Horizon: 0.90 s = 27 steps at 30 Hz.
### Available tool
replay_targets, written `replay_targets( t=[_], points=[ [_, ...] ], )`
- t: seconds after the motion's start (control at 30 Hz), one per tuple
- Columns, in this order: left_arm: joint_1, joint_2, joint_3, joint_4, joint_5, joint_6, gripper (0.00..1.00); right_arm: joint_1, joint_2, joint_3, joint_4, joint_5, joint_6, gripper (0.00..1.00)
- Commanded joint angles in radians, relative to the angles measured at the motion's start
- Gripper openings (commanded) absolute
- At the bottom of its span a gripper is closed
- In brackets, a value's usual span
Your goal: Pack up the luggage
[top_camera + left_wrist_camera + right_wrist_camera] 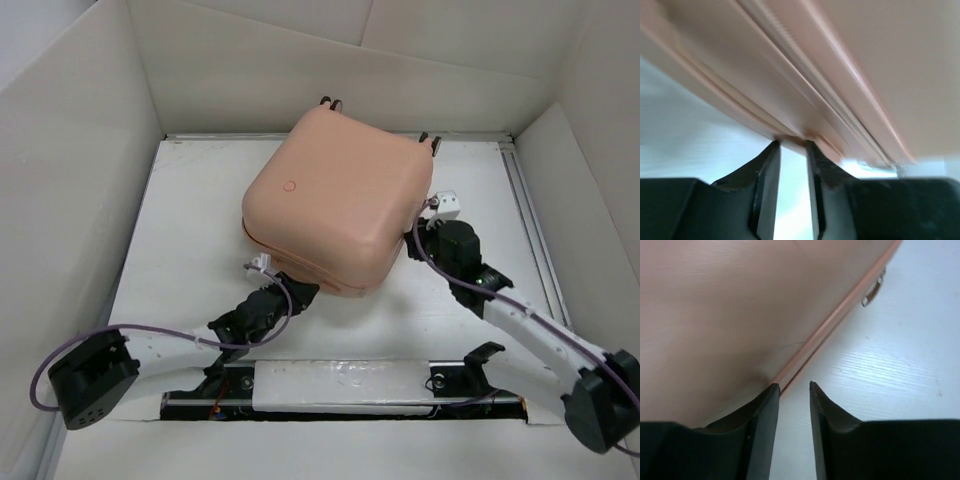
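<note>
The luggage (335, 195) is a pale peach hard-shell suitcase lying shut in the middle of the table, its caster wheels (332, 102) at the far edge. My left gripper (298, 290) is at the middle of its near edge. In the left wrist view that gripper (792, 144) is narrowly open, both tips touching the underside of the suitcase's rim (805, 85). Nothing shows between them. My right gripper (418, 232) sits at the suitcase's right side. In the right wrist view it (792, 385) is open and empty, the left fingertip (771, 390) against the rim (810, 347). A metal zip pull (872, 292) hangs farther along.
White walls (90, 150) enclose the white tabletop (190, 240) on the left, back and right. A metal rail (340, 385) runs along the near edge between the arm bases, and another rail (525, 220) lines the right side.
</note>
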Motion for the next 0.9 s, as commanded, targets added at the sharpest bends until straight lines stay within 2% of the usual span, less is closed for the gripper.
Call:
replay_targets(
  t=[0.0,0.03,0.07,0.1,0.17,0.2,0.23,0.3,0.33,0.37,0.47,0.53,0.57,0.6,0.67,0.73,0.8,0.83,0.87],
  points=[
    [-0.048,-0.135,0.029,0.002,0.142,0.069,0.05,0.033,-0.175,-0.078,0.159,-0.235,0.019,0.40],
    [-0.048,-0.165,0.038,-0.045,0.124,0.081,0.25,0.046,-0.268,-0.111,0.150,-0.235,0.031,0.44],
    [-0.048,-0.195,0.052,-0.092,0.075,0.081,0.36,0.060,-0.314,-0.145,0.149,-0.222,0.059,0.47],
    [-0.048,-0.226,0.052,-0.176,0.053,0.081,0.44,0.088,-0.354,-0.175,0.149,-0.203,0.071,0.49],
    [-0.048,-0.315,0.052,-0.241,0.003,0.081,0.61,0.109,-0.432,-0.249,0.166,-0.191,0.082,0.50],
    [-0.048,-0.337,0.052,-0.278,-0.037,0.090,0.64,0.132,-0.442,-0.269,0.182,-0.210,0.091,0.50],
    [-0.013,-0.350,0.043,-0.278,-0.047,0.090,0.65,0.146,-0.442,-0.293,0.201,-0.247,0.091,0.50],
    [0.033,-0.351,0.033,-0.290,-0.030,0.090,0.65,0.178,-0.401,-0.294,0.225,-0.258,0.068,0.43],
    [0.059,-0.337,0.033,-0.278,-0.012,0.102,0.61,0.218,-0.379,-0.294,0.237,-0.258,0.059,0.40],
    [0.117,-0.297,0.033,-0.278,0.011,0.112,0.61,0.241,-0.355,-0.294,0.237,-0.258,0.050,0.33],
    [0.211,-0.208,0.033,-0.222,0.122,0.112,0.57,0.344,-0.287,-0.283,0.266,-0.202,0.022,0.23],
    [0.222,-0.174,0.033,-0.182,0.154,0.112,0.57,0.391,-0.278,-0.283,0.303,-0.159,0.022,0.26],
    [0.222,-0.161,0.042,-0.168,0.154,0.112,0.57,0.428,-0.278,-0.292,0.317,-0.145,0.022,0.29],
    [0.222,-0.139,0.043,-0.157,0.154,0.112,0.57,0.442,-0.278,-0.303,0.339,-0.133,0.022,0.39],
    [0.222,-0.121,0.061,-0.157,0.165,0.112,0.55,0.476,-0.267,-0.303,0.340,-0.107,0.033,0.43],
    [0.222,-0.102,0.079,-0.169,0.165,0.122,0.54,0.504,-0.282,-0.303,0.317,-0.048,0.044,0.43],
    [0.222,-0.102,0.090,-0.180,0.165,0.122,0.54,0.545,-0.316,-0.303,0.288,0.016,0.065,0.38],
    [0.222,-0.102,0.090,-0.180,0.165,0.122,0.54,0.554,-0.336,-0.303,0.275,0.016,0.065,0.34],
    [0.222,-0.088,0.099,-0.180,0.165,0.122,0.54,0.554,-0.370,-0.312,0.275,0.007,0.065,0.34]
  ],
)
